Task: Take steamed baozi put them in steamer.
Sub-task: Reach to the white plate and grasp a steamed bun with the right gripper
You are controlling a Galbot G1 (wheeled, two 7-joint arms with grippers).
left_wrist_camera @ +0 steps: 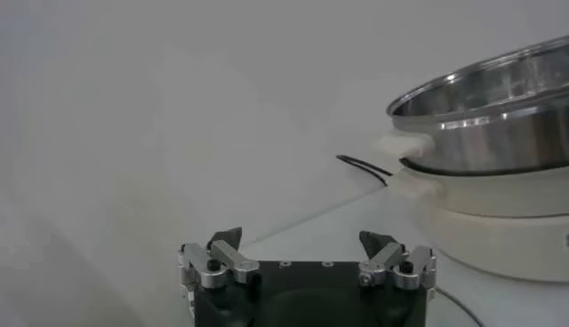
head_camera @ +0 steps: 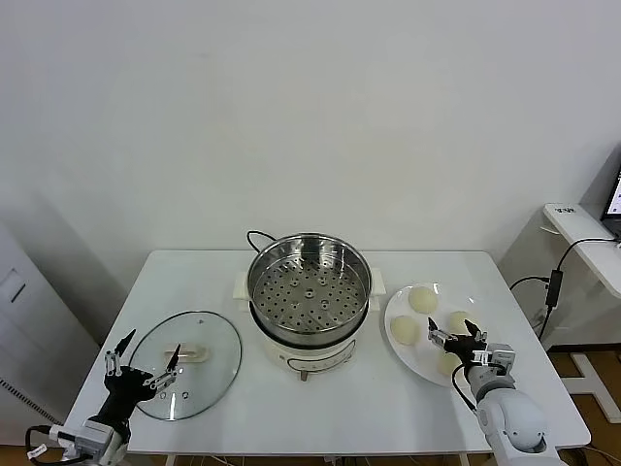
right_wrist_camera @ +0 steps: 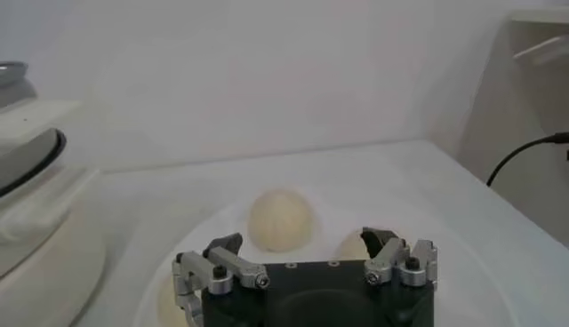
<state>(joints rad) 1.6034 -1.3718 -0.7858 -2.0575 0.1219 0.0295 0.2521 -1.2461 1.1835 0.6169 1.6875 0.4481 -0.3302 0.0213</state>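
Baozi are sitting on the plate; right claw is hovering released above them, risking squashing soft dough; left claw is idling released.

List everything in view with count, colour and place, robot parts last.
steamed baozi: four, cream-white, on the plate, one partly hidden by the right gripper
plate: one, white, right of the steamer
steamer: one, shiny steel basket on a white base, table centre, no baozi inside
glass lid: one, clear with white handle, left of the steamer
table: one, white
left gripper: open, over the lid's near-left edge
right gripper: open, over the plate's near side
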